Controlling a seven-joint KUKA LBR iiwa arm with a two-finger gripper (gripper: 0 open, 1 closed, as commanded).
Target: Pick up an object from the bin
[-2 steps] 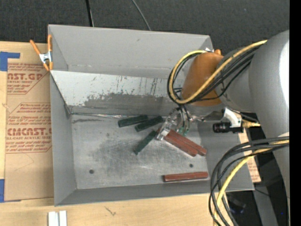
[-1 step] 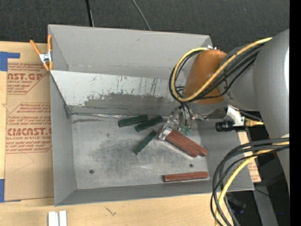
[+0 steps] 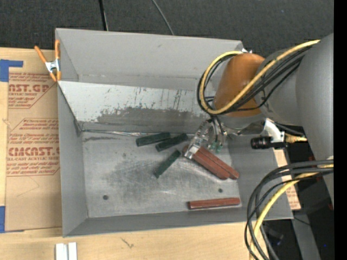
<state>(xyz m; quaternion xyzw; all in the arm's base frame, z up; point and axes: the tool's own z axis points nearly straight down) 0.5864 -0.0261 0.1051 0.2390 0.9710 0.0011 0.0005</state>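
**Pincer low at the red-brown bar's end**

The pincer (image 3: 204, 146) sits at the upper-left end of a red-brown bar (image 3: 218, 167), which lies flat and aslant right of the bin's (image 3: 70, 161) middle, probably lined up to grasp it. Released or clenched, I cannot tell. Dark green sticks (image 3: 167, 163) lie just left. The arm (image 3: 303, 91) enters from the right, its wrist pitched steeply down.

A reddish-brown flat bar (image 3: 217, 166) lies on the bin floor (image 3: 124, 188), just right of the frame's centre and a little below it. It rests flat and slants from upper left down to lower right. It looks like two long narrow strips side by side and touching, though the seam is hard to make out.
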